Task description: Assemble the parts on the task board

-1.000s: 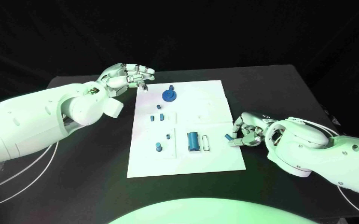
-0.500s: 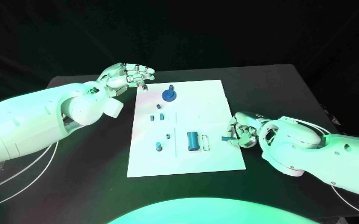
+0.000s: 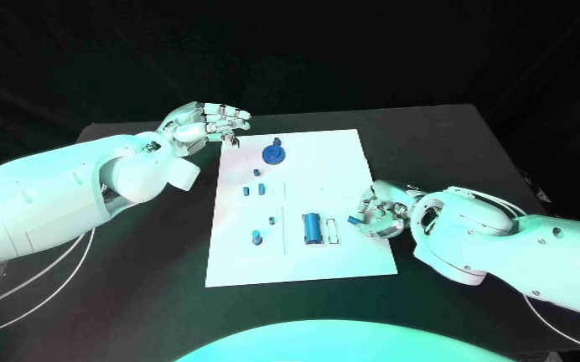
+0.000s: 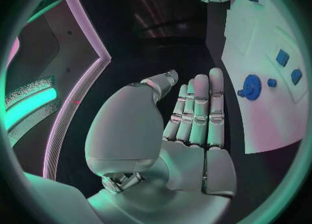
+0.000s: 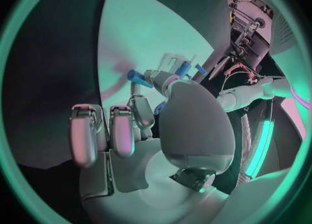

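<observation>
1. The left robot hand hovers over the black surface just off the far left corner of the task board. Its fingers are held out nearly straight with nothing between them.
2. In the left wrist view that same hand shows its fingers straight and side by side, the thumb apart, beside the board's edge.
3. The right robot hand sits at the board's right edge, palm turned toward the board, with its white forearm reaching back toward the picture's right side.
4. It pinches a small blue peg between thumb and a fingertip; the other fingers are bent alongside.
5. On the board lie the other parts: a blue gear near the far end, small blue blocks mid-board, and a blue cylinder nearer the robot, close to the right hand.
</observation>
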